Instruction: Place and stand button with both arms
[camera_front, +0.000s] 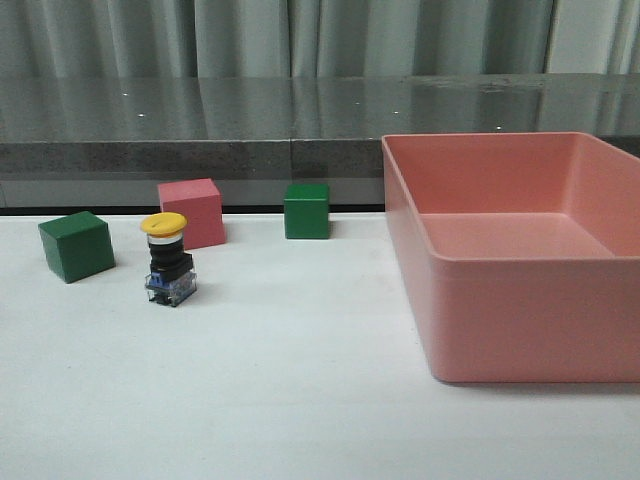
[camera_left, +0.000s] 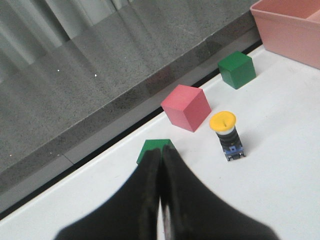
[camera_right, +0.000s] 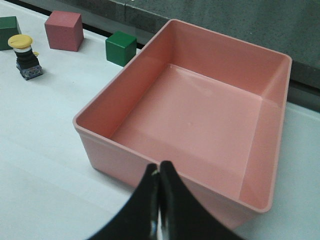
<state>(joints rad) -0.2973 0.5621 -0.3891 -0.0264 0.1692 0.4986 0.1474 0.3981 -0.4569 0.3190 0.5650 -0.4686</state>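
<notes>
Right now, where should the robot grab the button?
Probably the black body of the button, under the yellow cap, coming from above or the open front side. It stands upright; the cap overhangs, and the pink cube sits close behind.

Only the fingers show: the left fingers (camera_left: 150, 200) are smooth, matte black and taper to narrow tips; the right fingers (camera_right: 147, 205) look identical.
</notes>
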